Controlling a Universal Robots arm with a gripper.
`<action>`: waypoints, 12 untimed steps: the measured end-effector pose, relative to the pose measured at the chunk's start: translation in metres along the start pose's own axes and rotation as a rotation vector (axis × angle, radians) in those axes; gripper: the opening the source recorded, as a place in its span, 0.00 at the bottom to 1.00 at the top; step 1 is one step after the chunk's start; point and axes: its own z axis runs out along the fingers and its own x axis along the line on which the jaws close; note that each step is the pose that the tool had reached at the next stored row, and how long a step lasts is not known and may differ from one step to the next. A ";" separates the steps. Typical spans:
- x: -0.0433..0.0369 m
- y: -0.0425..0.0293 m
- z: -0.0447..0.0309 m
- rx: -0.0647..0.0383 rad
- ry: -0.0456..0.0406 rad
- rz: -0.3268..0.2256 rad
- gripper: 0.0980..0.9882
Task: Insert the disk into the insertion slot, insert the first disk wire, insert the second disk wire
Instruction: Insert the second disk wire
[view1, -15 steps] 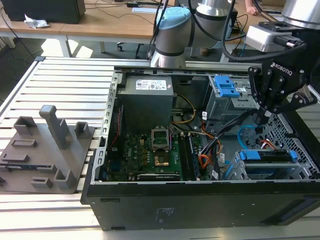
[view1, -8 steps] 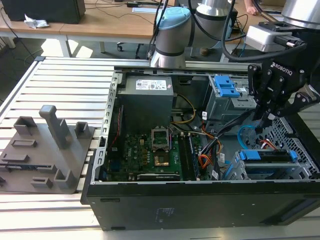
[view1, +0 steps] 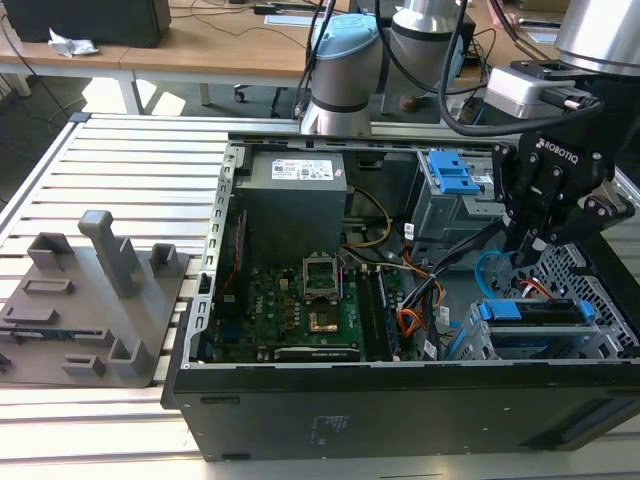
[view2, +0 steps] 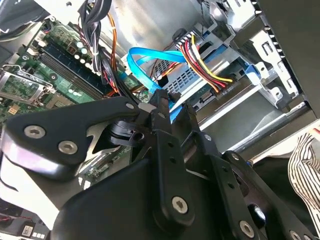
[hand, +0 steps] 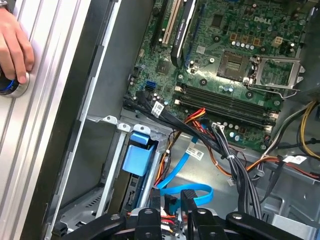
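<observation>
Slim black metal fingers (hand: 156, 202) sit part open around the flat blue wire (hand: 197, 192) near the perforated grey insertion slot (view1: 600, 340).

Exterior view elevated; both wrist views close, share motherboard (hand: 225, 60) (view2: 60, 65).

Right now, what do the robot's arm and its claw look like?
The arm is made of shiny silver-grey tubes with a light blue cap on one joint. Thick black cables loop beside it, and a silver-grey box sits at the wrist. The gripper is black, built of jointed bars with round silver screws, and has white lettering on its body.
</observation>
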 end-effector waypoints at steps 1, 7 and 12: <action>-0.0002 -0.0001 0.0013 -0.001 0.0028 0.000 0.23; -0.0009 -0.0003 0.0051 -0.001 0.0037 0.000 0.21; -0.0009 -0.0003 0.0052 -0.001 0.0021 0.000 0.07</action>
